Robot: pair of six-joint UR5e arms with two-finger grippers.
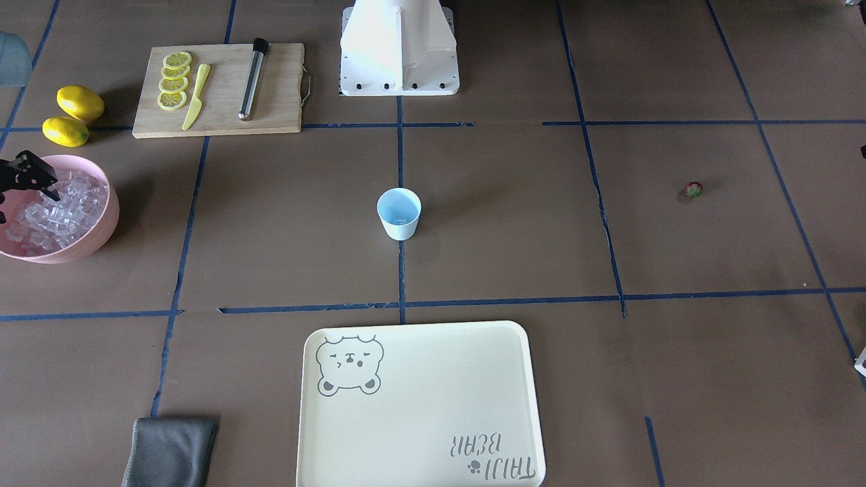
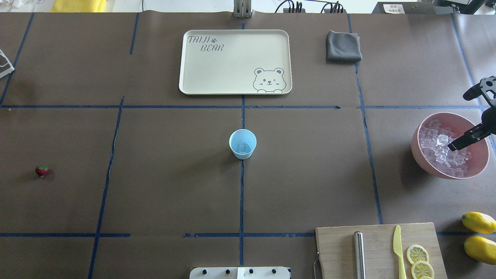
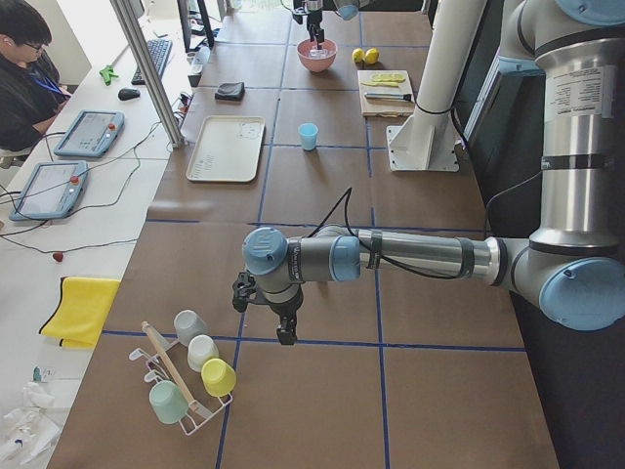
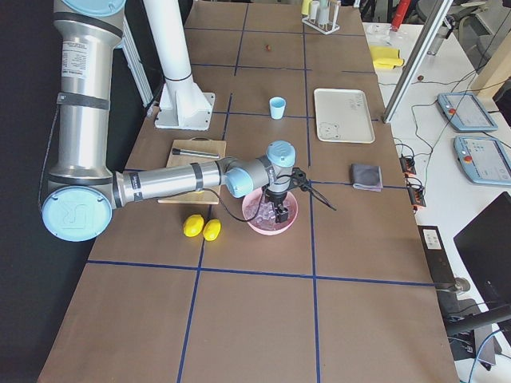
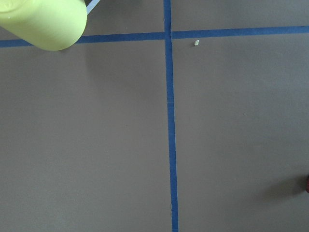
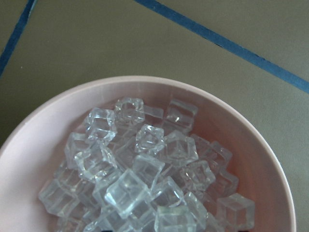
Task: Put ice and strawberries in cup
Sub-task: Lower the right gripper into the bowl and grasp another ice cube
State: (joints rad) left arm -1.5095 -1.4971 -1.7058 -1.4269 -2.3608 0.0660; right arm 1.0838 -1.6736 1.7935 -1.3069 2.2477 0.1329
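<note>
The light blue cup (image 2: 242,143) stands upright at the table's middle, with what looks like one ice cube in its bottom; it also shows in the front view (image 1: 398,213). Several ice cubes (image 6: 145,169) fill the pink bowl (image 2: 416,143). My right gripper (image 2: 459,121) hangs open over the bowl, one fingertip low among the ice (image 2: 441,149). The strawberry (image 2: 42,170) lies alone on the table at the far left. My left gripper (image 3: 278,322) hovers above the table beyond the strawberry; it is open.
A cream tray (image 2: 186,62) and a grey cloth (image 2: 343,46) lie at the far side. A cutting board (image 2: 337,244) holds a metal tube, a yellow knife and lemon slices, with two lemons (image 2: 478,232) beside it. A cup rack (image 3: 186,376) stands near my left gripper.
</note>
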